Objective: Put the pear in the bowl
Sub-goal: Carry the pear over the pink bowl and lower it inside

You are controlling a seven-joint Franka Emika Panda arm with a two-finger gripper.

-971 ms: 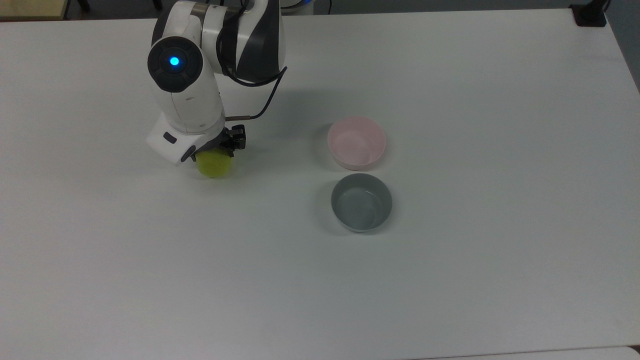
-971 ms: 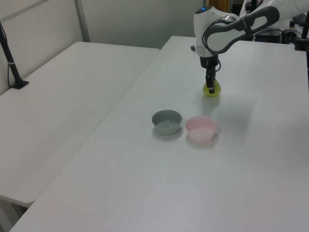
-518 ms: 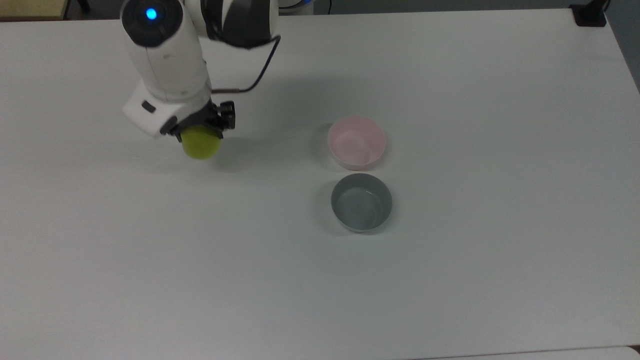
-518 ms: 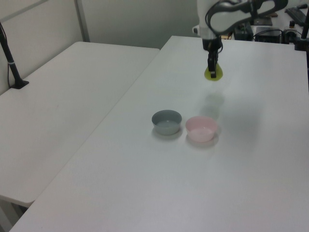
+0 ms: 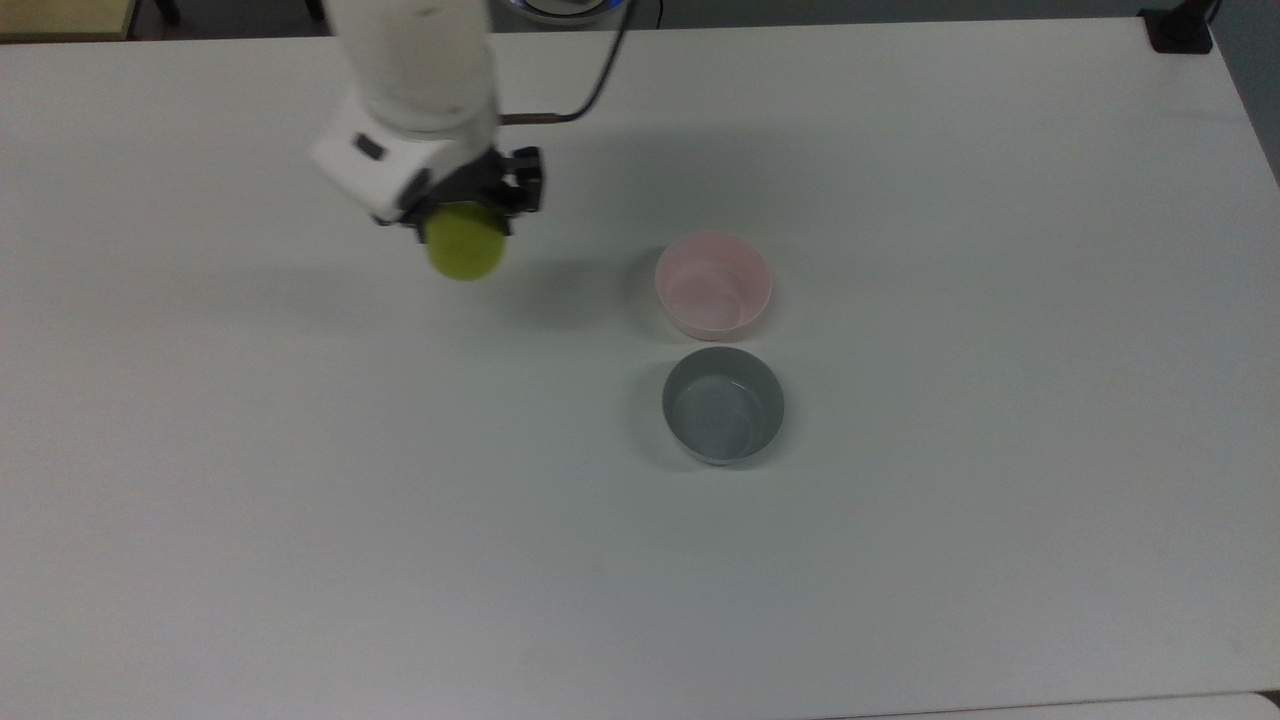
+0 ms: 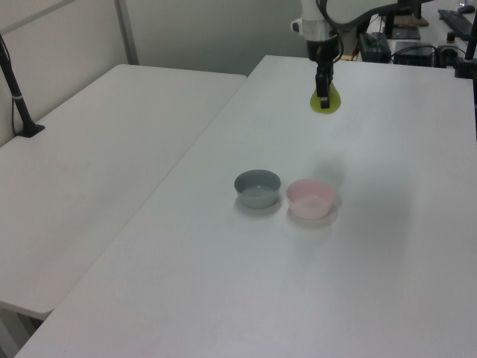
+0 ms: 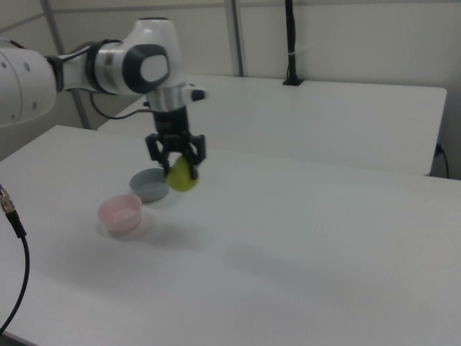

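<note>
A round pale pink bowl (image 5: 713, 285) with a smooth plain inside sits on the wide white table (image 5: 900, 550), and nothing lies in it. Touching or almost touching it stands a round grey bowl (image 5: 723, 404) of like size, also holding nothing; in the top view the grey one is below the pink one, in the left view it is to the left (image 6: 257, 188) of the pink one (image 6: 311, 198), and in the right view it lies farther back (image 7: 149, 184) than the pink one (image 7: 121, 213).

The small rounded yellow-green pear (image 5: 464, 242) is off the table, held in the air by the black two-finger gripper (image 5: 470, 208) of the white robot arm (image 5: 415, 60). The fingers are closed against the sides of the fruit, whose lower end sticks out below them. In the top view the pear is well to the left of the pink bowl and slightly above it. In the left view the fruit (image 6: 325, 99) hangs in the gripper (image 6: 323, 93) over the far part of the table, well beyond both bowls. In the right view the pear (image 7: 183, 175) appears just right of the grey bowl, clamped between the fingertips of the gripper (image 7: 178, 161), with its shadow faint on the tabletop.

No brand, label or readable writing can be made out on the bowls, the fruit or the arm.
</note>
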